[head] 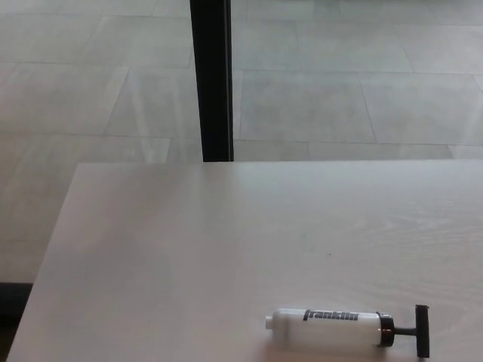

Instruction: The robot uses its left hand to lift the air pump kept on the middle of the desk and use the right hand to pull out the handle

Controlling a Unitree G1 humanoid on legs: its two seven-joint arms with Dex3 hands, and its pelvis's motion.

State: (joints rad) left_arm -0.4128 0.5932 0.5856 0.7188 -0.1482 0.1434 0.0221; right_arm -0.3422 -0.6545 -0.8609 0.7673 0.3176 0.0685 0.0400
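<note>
A pale wood-grain tabletop (189, 256) fills the lower part of the view, with grey floor tiles (83, 105) and a black post (210, 79) beyond its far edge. Near the front edge, right of centre, an air pump (332, 329) lies on its side: white barrel with dark lettering, black collar, and a black T-shaped handle (421, 330) at its right end. Neither hand shows, so I cannot tell how the fingers stand.
</note>
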